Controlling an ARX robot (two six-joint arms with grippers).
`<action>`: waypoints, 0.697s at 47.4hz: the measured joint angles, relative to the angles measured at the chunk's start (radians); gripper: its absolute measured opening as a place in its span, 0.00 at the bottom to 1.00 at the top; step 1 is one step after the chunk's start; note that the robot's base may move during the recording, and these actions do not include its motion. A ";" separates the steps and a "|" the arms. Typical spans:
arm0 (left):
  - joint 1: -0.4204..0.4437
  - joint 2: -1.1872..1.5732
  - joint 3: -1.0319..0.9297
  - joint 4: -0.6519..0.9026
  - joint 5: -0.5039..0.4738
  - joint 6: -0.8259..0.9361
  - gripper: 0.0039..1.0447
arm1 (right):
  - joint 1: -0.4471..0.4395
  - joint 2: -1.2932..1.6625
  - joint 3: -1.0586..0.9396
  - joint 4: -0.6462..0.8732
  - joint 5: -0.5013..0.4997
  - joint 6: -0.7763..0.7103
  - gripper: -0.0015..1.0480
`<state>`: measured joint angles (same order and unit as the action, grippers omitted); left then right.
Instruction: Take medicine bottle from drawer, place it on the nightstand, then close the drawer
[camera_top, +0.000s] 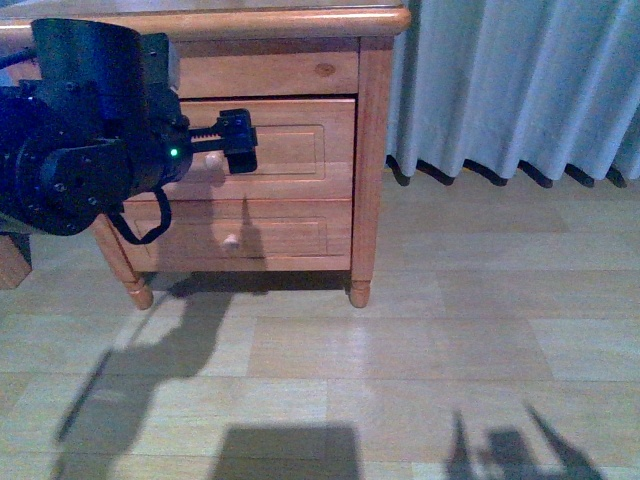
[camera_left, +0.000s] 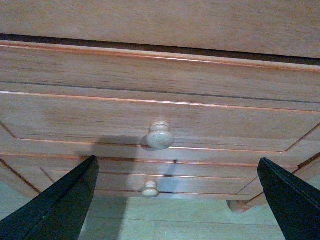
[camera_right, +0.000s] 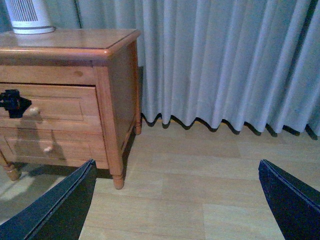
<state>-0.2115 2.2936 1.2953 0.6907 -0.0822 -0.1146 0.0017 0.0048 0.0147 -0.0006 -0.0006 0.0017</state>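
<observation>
One knob (camera_left: 160, 136) on the closed drawer (camera_left: 75, 115) sits just ahead of the left tool (camera_left: 176, 160), jaws spread wide, empty; the right tool (camera_right: 177, 162), likewise spread and empty, is farther off.

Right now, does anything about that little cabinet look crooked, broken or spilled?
Nothing stands out. The nightstand stands level, its upper drawer and lower drawer both look shut and square, each knob in place. The left arm's fingers are open, short of the upper knob.

Pale grey pleated curtain (camera_right: 225, 65) hangs to light plank floor (camera_top: 400, 350); white ribbed cylinder (camera_right: 27, 17) stands before curtain.
</observation>
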 joint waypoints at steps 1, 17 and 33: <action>-0.003 0.014 0.021 -0.005 0.000 -0.002 0.94 | 0.000 0.000 0.000 0.000 0.000 0.000 0.93; -0.014 0.132 0.154 -0.024 -0.015 -0.007 0.94 | 0.000 0.000 0.000 0.000 0.000 0.000 0.93; -0.015 0.187 0.218 -0.031 -0.012 -0.005 0.94 | 0.000 0.000 0.000 0.000 0.000 0.000 0.93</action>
<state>-0.2264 2.4802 1.5131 0.6598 -0.0940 -0.1196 0.0017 0.0048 0.0147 -0.0006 -0.0006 0.0017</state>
